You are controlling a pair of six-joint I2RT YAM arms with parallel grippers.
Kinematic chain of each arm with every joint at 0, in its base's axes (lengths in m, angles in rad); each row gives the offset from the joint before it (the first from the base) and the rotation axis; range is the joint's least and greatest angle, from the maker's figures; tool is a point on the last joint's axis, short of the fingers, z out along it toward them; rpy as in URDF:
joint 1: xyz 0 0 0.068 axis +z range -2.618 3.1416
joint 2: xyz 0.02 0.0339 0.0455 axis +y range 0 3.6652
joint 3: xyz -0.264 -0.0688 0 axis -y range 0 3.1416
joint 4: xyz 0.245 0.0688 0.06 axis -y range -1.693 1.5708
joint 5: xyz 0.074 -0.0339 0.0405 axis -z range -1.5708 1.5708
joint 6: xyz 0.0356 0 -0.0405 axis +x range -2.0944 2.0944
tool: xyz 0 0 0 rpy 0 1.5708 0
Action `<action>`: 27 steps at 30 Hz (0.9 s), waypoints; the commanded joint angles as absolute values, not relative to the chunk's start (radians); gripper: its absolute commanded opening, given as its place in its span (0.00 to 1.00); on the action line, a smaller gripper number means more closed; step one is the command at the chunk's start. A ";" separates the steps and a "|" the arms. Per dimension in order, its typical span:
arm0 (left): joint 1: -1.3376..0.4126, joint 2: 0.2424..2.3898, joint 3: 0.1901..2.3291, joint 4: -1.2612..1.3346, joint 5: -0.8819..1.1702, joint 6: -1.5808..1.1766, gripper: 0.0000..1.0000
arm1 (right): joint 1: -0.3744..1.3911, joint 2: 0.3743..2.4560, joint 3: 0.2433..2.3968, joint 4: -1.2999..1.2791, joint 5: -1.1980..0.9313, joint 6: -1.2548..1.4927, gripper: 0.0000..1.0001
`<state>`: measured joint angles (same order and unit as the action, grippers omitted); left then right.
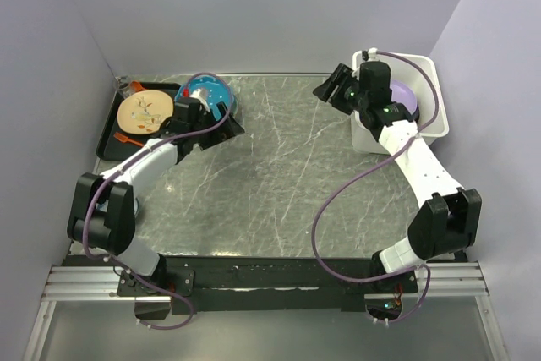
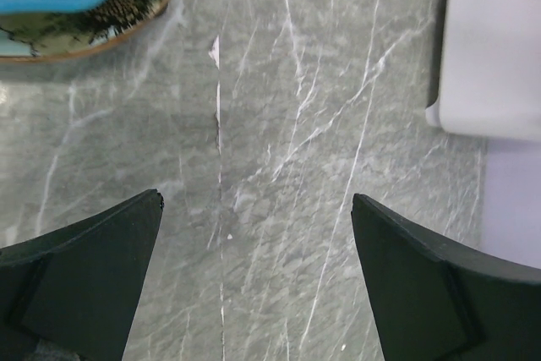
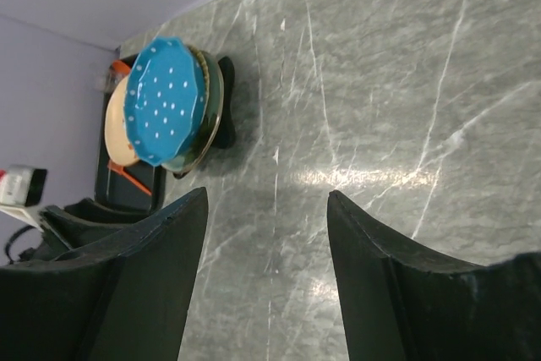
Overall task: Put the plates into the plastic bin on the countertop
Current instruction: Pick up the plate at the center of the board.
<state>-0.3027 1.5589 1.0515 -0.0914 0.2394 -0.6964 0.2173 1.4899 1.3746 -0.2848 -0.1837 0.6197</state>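
Lavender plate (image 1: 406, 95) in bin (image 1: 437, 107), overhead only

One camera looks down from behind my bases on the dark grey veined table (image 1: 279, 166). Both wrist cameras skim it closely, sharing the teal dotted round plate (image 3: 165, 99).

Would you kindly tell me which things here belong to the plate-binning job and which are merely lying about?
Job: round teal plate with white dots; dark plate beneath it; round cream plate; lavender plate; deep white plastic bin; grey veined countertop.
Lying about: flat black rectangular tray; small orange item on it.
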 commanded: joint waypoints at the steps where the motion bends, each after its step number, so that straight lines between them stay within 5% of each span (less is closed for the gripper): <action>1: -0.273 1.482 1.054 -0.069 0.204 -0.709 0.99 | 0.245 1.503 1.394 -0.264 -0.172 0.610 0.66; 27: -0.057 1.479 1.026 -0.066 0.203 -0.790 0.95 | 0.308 1.582 1.353 -0.245 -0.203 0.611 0.66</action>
<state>-0.0849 1.4761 0.9859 -0.0883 0.2115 -0.7769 0.2996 1.5658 1.3655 -0.2794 -0.2008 0.6197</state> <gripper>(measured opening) 0.958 0.658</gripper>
